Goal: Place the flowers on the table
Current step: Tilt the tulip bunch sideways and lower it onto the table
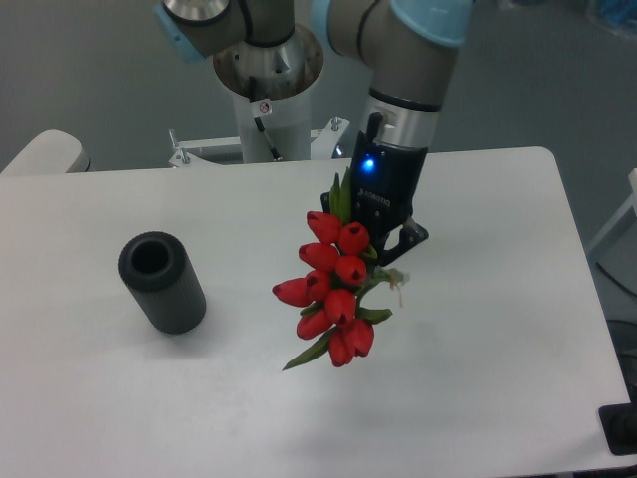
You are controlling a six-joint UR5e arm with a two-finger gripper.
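In the fixed camera view, the table [478, 378] is seen as a white top with rounded corners that fills most of the picture. The gripper [383, 244], a black body with a blue light lit on its upper part, is carried by the grey arm [403, 60], which enters from twelve o'clock and points down toward the middle of the table.

The flowers [333, 289], a bunch of red tulip buds with green leaves, are seen directly in front of the gripper and hide most of its lower end. The buds are spread from the gripper's body toward seven o'clock, with one green leaf tip pointing out at the low end and another leaf standing up at twelve o'clock of the bunch. The stems are hidden behind the buds, and the fingers are largely covered, but they are clenched on the stems. The bunch is held clear of the tabletop.

At nine o'clock of the flowers, well apart from them, a dark grey cylinder [162, 282] with an open top is seen on the table.
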